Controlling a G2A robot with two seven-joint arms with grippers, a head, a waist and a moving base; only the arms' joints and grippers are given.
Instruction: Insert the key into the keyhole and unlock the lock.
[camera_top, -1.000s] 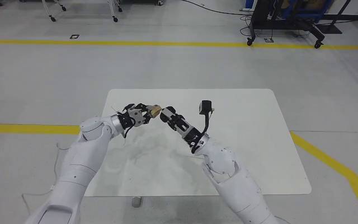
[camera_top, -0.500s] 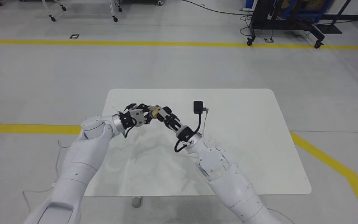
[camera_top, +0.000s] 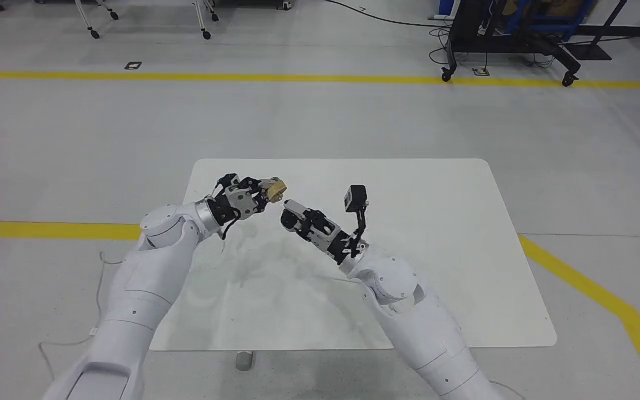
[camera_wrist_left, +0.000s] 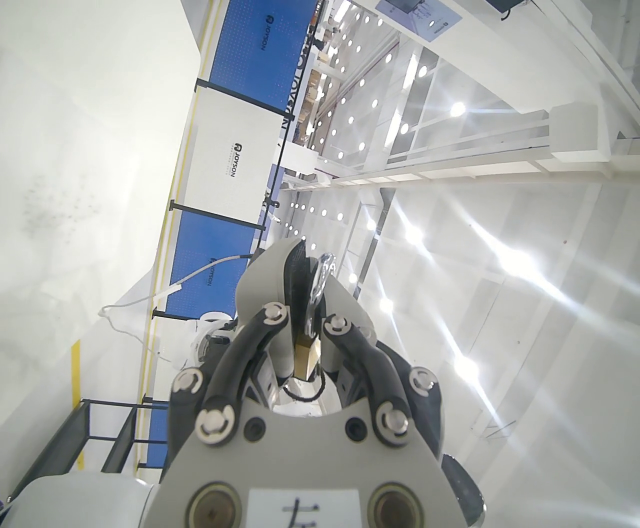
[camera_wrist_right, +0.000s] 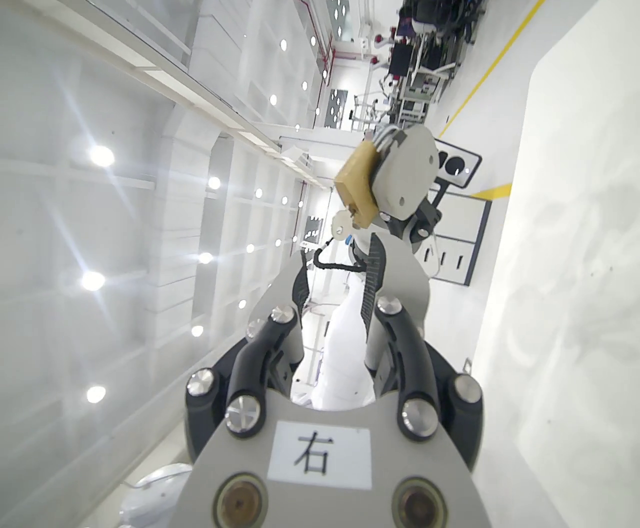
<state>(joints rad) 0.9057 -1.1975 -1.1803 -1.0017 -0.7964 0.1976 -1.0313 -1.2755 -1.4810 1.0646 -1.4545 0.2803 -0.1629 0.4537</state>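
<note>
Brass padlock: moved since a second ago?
Barely. The brass padlock in the left gripper has stayed almost in place.

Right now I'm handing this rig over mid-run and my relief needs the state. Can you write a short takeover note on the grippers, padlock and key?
Left gripper: jaws shut on the brass padlock, held up over the white table.
Right gripper: jaws open, empty, a short gap from the padlock.
Key: in the padlock's keyhole, head sticking out, nothing gripping it.
Done: key inserted.
Left: I cannot tell whether the shackle has released. Probably regrip the key, turn it, then check the shackle.
</note>
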